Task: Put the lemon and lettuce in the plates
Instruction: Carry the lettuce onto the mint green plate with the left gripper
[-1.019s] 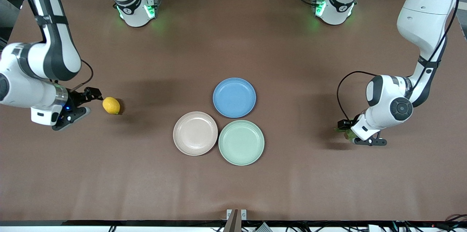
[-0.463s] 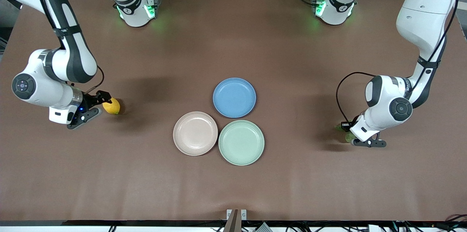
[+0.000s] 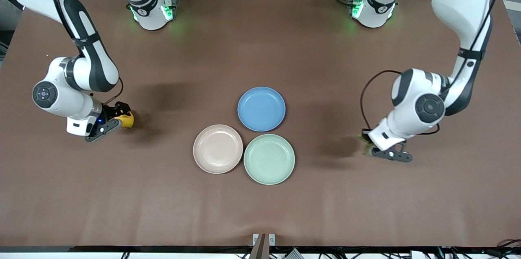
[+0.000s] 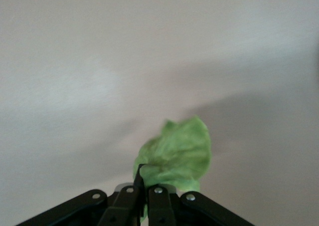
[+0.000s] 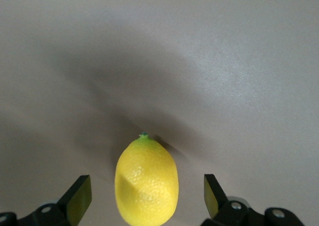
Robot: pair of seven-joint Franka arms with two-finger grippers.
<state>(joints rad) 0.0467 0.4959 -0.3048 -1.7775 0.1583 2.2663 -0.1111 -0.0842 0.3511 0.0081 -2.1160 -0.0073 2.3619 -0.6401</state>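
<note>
Our left gripper (image 4: 144, 186) is clamped tight on the lettuce (image 4: 177, 153), which sticks out past its fingertips above the table (image 3: 260, 210). Our right gripper (image 5: 144, 196) stands wide open with the lemon (image 5: 147, 181) between its fingers, on the table. The pink plate (image 3: 217, 149) and green plate (image 3: 269, 159) sit between our grippers.

Lemon (image 3: 127, 119) toward right arm's end; lettuce (image 3: 365, 143) toward left arm's.
</note>
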